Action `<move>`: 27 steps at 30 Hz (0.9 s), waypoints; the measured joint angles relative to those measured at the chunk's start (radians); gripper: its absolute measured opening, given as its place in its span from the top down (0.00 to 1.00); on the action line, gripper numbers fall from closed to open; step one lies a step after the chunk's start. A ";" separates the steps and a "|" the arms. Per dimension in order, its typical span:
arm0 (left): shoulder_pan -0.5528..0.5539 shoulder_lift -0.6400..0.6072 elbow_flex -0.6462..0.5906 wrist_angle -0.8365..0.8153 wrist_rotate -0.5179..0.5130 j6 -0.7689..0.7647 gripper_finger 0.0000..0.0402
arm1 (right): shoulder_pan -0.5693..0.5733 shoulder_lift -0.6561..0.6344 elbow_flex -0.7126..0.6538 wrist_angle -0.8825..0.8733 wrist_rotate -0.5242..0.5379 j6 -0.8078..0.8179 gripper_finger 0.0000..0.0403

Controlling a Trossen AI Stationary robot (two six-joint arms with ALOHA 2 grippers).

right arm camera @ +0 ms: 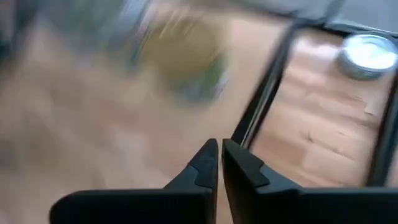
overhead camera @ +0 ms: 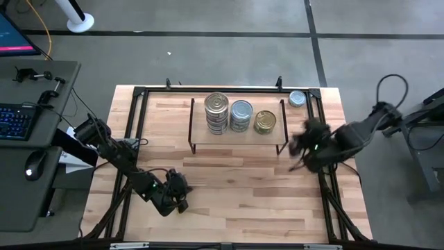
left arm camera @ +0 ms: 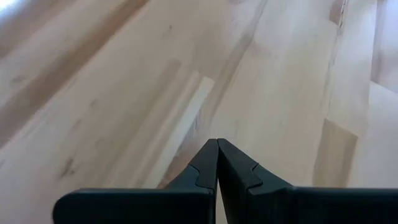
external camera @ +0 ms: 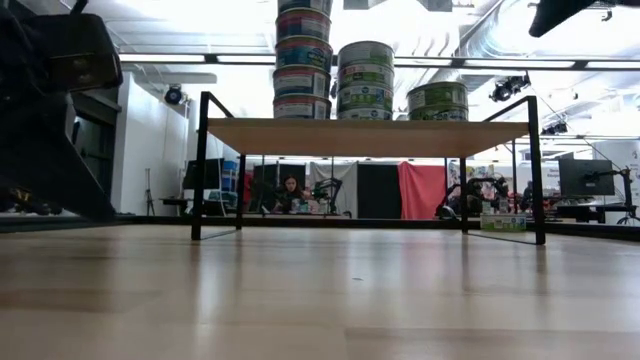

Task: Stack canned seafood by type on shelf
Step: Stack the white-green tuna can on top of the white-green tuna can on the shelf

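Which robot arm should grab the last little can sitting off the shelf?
The right one, probably. Its claw is shut and empty beside the shelf's right end, near the loose can at the table's back right corner. The left claw waits shut near the front, much farther away.

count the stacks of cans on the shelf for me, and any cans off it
3 stacks on the shelf: a tall silver-lidded stack, a middle pale blue stack, and a shorter gold stack. 1 loose can sits on the tabletop beyond the shelf's right end. Others may be hidden.
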 joint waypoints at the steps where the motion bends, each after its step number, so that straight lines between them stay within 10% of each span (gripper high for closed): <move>1: 0.005 0.000 0.000 0.003 0.018 0.000 1.00 | -0.019 -0.043 -0.035 -0.003 0.061 0.103 0.97; 6: 0.042 0.000 0.000 0.039 0.153 0.064 1.00 | -0.205 -0.218 -0.202 -0.026 0.264 0.469 0.99; 12: 0.093 0.000 0.000 0.095 0.291 0.179 1.00 | -0.485 -0.343 -0.347 0.049 0.119 0.491 1.00; 27: 0.332 0.000 0.000 0.244 0.512 0.161 1.00 | -1.376 -0.300 -0.489 0.798 -0.343 -0.895 1.00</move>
